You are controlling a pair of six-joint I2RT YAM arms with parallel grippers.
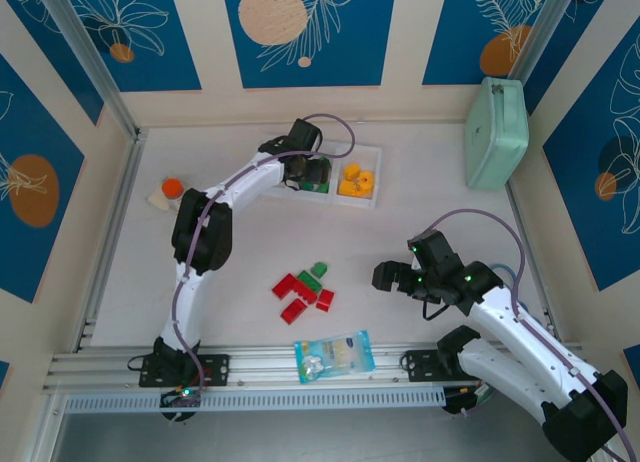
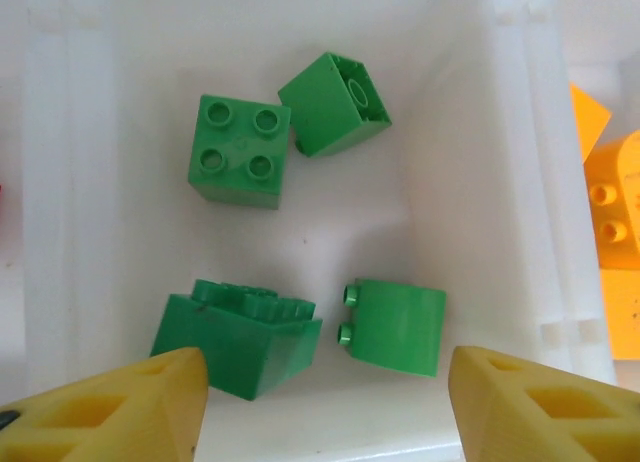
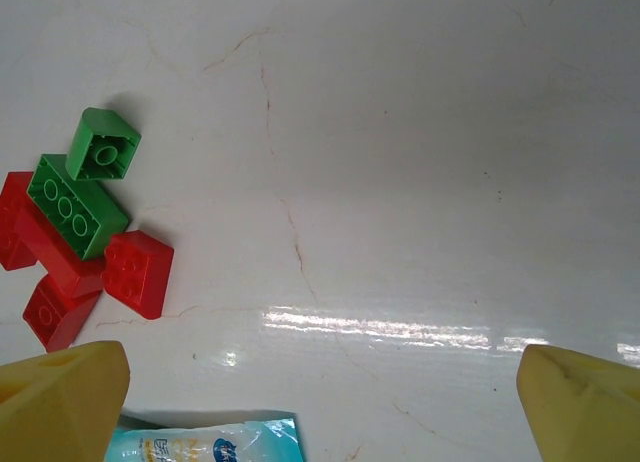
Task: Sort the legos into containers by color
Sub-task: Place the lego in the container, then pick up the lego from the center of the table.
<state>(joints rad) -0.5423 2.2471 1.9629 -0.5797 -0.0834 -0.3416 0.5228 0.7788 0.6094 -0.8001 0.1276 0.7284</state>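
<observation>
In my judgement the sorting is a little more than half done. The white tray [image 1: 368, 204] has three compartments in a row. In its middle compartment [image 2: 440, 132] lie four sorted green bricks [image 2: 238, 150]. The left gripper [image 2: 320, 410] hangs just above them with its jaws spread and nothing between them. The right compartment of the tray holds the yellow bricks [image 1: 357, 180]. They lie in a heap, perhaps four, and I cannot count them exactly. The arm covers the left compartment in the top view, so I cannot tell what is inside.

What is left is a small pile [image 1: 303, 290] on the table [image 3: 420, 132], well in front of the tray. It has two loose green bricks [image 3: 75, 207] and about four red bricks [image 3: 140, 272], all touching one another. The right gripper [image 3: 320, 402] hovers in front of the tray too, to the right of this pile, with its jaws spread wide and empty.
</observation>
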